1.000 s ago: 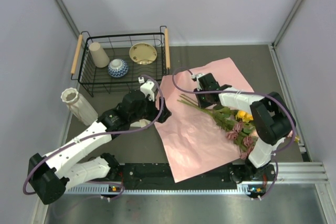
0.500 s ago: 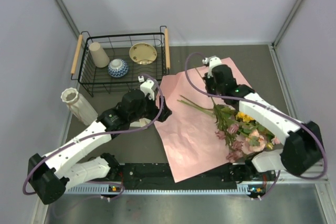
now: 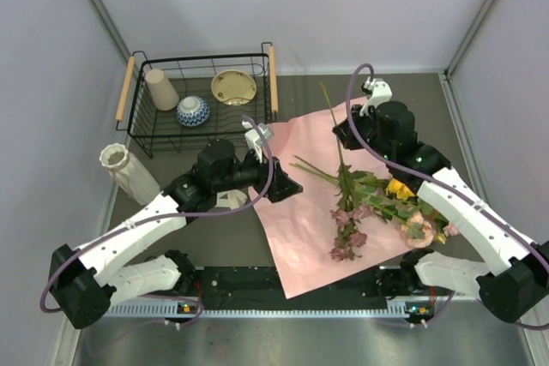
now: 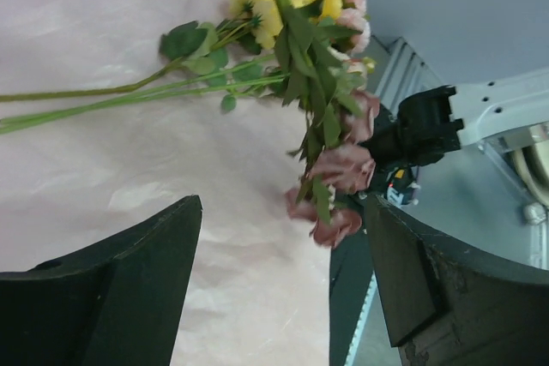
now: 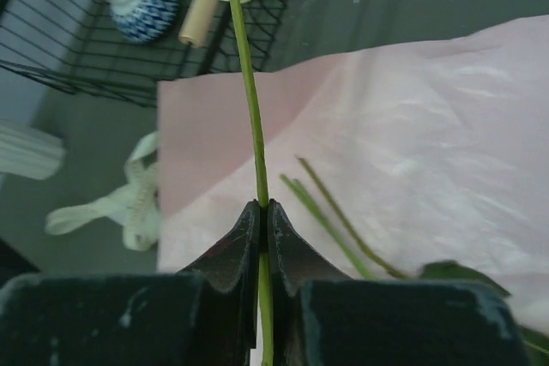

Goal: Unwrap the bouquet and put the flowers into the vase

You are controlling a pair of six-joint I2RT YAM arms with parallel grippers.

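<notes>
Though loose, long-stemmed pink, mauve, yellow roses [image 3: 382,206]

The pink paper [image 3: 300,212] is spread flat, unwrapped; the flowers [image 3: 399,203] are laid across it; one mauve stem [image 5: 249,83] is pinched between the right fingers [image 5: 236,246]; the ribbed vase [image 3: 124,169] is stood well apart, left.
</notes>
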